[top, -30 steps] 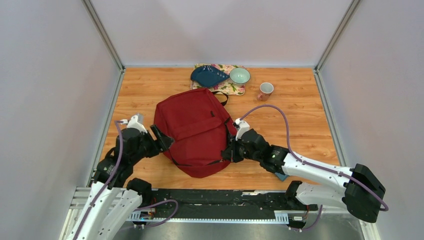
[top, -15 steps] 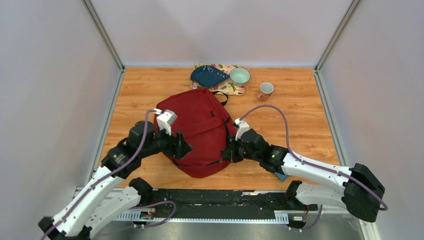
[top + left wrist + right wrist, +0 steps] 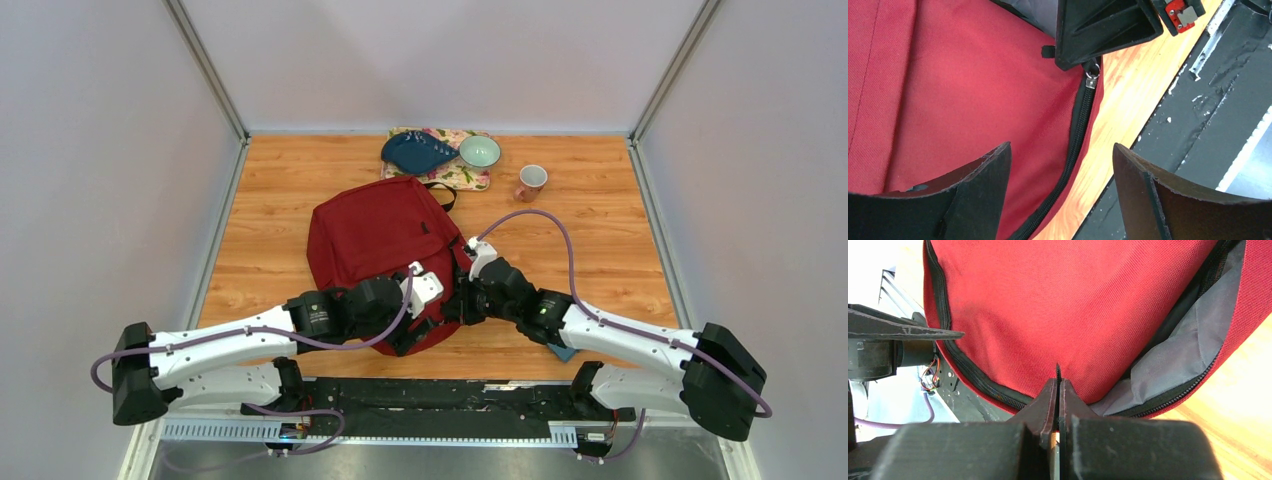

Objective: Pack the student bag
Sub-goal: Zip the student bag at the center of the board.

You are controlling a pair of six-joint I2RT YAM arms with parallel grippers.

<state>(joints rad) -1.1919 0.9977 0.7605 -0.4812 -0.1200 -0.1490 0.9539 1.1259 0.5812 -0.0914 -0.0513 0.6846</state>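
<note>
Where the top camera looks down: the student bag [image 3: 375,240] lies flat at the middle of the bench [image 3: 600,230], its rounded end toward the arms.
Left end effector [image 3: 415,335]: low over the bag's near right corner, jaws spread wide, nothing in them.
Right end effector [image 3: 458,303]: at the bag's right edge, just beside the left one, pinched closed.
Far edge: a floral mat [image 3: 462,178] just beyond the bag carries a dark blue cloth thing and a pale green bowl [image 3: 480,151]; a pink mug [image 3: 531,181] stands on bare wood to the right.
Under the right forearm: a small blue thing [image 3: 563,353], mostly hidden.
Open room: bare wood on both sides of the bag; walls close on three sides; a black rail [image 3: 450,395] along the near edge.
Left wrist, fingers [image 3: 983,190]: wide apart, framing the black zipper [image 3: 1075,135] that follows the bag's red edge.
Left wrist, zipper pull [image 3: 1092,79]: its metal loop runs up under the right end effector's closed tips.
Left wrist, beside the bag: a strip of wood, then the rail.
Right wrist, tips: pressed together on the zipper pull's thin black tab.
Right wrist, bag mouth: parted at the right, grey lining [image 3: 1178,355] showing.
Right wrist, left edge: one finger of the left end effector, near the zipper.
</note>
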